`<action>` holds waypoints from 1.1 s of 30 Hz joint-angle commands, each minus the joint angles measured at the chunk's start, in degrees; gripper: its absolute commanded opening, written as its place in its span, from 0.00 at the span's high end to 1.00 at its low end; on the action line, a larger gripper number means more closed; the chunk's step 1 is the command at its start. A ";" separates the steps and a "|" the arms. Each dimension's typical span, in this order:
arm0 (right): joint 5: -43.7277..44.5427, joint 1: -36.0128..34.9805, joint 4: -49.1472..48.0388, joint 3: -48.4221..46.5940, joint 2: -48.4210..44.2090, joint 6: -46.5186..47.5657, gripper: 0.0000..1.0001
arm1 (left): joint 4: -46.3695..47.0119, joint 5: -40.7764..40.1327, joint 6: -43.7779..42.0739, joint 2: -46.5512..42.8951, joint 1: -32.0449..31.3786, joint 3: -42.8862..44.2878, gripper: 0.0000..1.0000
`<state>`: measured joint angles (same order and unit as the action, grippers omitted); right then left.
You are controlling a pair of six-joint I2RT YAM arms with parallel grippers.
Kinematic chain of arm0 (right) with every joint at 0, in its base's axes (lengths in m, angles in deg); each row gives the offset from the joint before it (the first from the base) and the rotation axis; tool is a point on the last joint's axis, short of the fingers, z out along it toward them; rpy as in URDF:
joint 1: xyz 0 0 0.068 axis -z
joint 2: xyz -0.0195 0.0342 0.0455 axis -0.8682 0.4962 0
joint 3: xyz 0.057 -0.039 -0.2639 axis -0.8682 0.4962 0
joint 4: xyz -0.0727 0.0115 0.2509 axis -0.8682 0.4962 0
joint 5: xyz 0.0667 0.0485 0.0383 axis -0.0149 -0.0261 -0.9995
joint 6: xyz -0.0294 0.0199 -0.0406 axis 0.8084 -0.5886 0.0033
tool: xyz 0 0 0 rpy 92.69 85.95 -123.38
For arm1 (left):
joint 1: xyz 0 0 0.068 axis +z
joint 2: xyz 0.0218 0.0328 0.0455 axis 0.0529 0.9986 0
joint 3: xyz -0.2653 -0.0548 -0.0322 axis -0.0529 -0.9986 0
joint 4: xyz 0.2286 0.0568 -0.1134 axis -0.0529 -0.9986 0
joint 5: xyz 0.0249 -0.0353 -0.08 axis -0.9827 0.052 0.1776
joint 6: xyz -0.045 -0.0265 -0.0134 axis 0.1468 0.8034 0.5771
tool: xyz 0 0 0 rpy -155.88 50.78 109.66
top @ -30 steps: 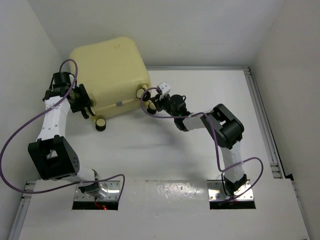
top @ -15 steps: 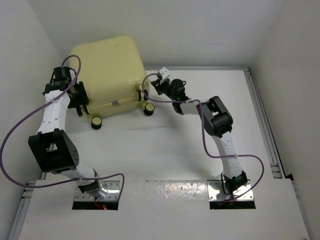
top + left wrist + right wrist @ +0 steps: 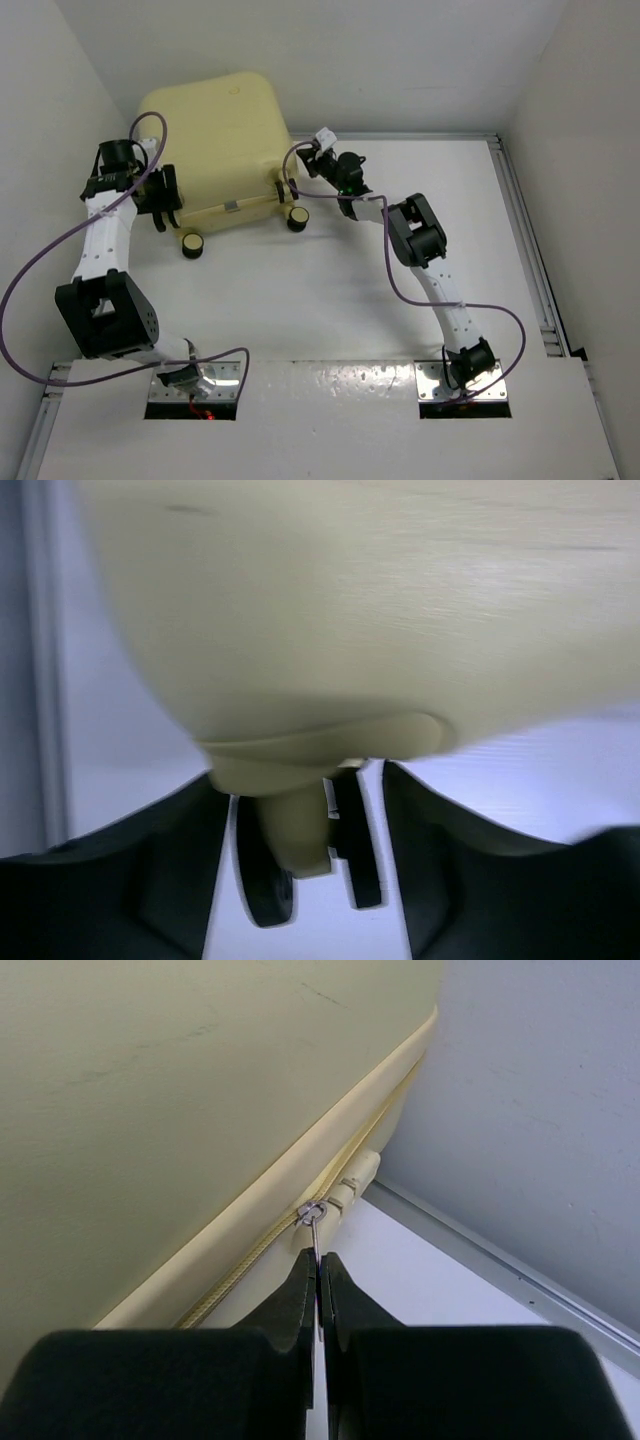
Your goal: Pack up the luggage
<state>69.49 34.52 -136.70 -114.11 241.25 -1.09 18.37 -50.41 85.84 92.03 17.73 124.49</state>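
The luggage (image 3: 215,135) is a pale yellow hard-shell suitcase, closed, at the far left of the table. My right gripper (image 3: 303,168) is at its right side. In the right wrist view the gripper (image 3: 319,1265) is shut on the thin metal zipper pull (image 3: 316,1230), which hangs from the slider on the yellow zipper seam (image 3: 250,1255). My left gripper (image 3: 160,208) is at the suitcase's near left corner. In the left wrist view it (image 3: 305,880) is open, its fingers (image 3: 150,880) straddling a black twin wheel (image 3: 352,840) under the shell (image 3: 380,610) without touching it.
Three more black wheels (image 3: 190,243) (image 3: 297,220) show on the suitcase's near side. A metal rail (image 3: 520,200) runs along the table's far and right edges. White walls close in on the left, back and right. Purple cables loop off both arms.
My right gripper has moved away and a little left along the suitcase's right side, still holding the zipper pull. The suitcase has shifted slightly left. The left gripper has stayed at the corner wheel.
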 commanded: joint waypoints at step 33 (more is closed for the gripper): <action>-3.73 9.91 -2.75 22.85 -18.31 1.48 1.00 | 21.96 -16.52 10.42 38.44 4.37 37.85 0.46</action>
<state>62.19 37.73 -139.12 -95.75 229.51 -0.79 38.72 -67.44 97.83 129.45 23.59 156.57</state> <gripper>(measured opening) 0.002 0.541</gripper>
